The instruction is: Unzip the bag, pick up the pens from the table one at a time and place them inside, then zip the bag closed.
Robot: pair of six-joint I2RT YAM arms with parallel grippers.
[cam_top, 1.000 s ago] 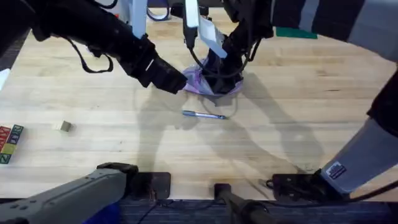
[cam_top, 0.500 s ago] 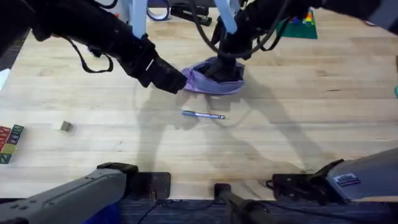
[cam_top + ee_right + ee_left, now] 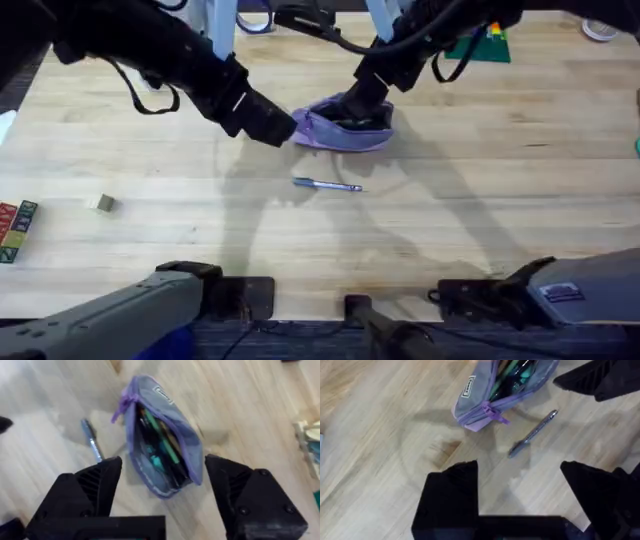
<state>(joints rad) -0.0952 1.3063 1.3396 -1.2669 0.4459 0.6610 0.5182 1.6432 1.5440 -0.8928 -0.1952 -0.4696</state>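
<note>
Lavender fabric, soft-sided: the bag (image 3: 345, 127) lies on the table (image 3: 480, 200) toward the far middle, zipper undone, mouth gaping upward. In the right wrist view the bag (image 3: 160, 435) shows coloured pens already packed inside, and its purple zipper pull (image 3: 495, 414) sits at the end nearer the left arm. Judged light and limp; the walls would likely buckle under a pinch, so one end should be pinned while the pull is drawn.

Silvery blue-grey plastic: one of the pens (image 3: 328, 184) lies flat on the bare wood just in front of the bag, apart from it. Slim, rigid, smooth, probably inclined to roll; best taken across the middle of the barrel with fingers straddling it. The dark pen can be picked out among the contents.

Left gripper (image 3: 268, 122): beside the bag's left end; in its wrist view the black fingers (image 3: 452, 495) stand spread with nothing between them.

Right gripper (image 3: 360, 100): directly above the open bag; its fingers (image 3: 90, 490) are parted wide and empty.

Changes noted against the earlier overhead frames: a second ago the right gripper was down in the bag's mouth, with the fabric bunched up around it; it has since lifted clear and swung back, and the bag has settled flatter and longer. Left arm and the loose pen are unmoved.
</note>
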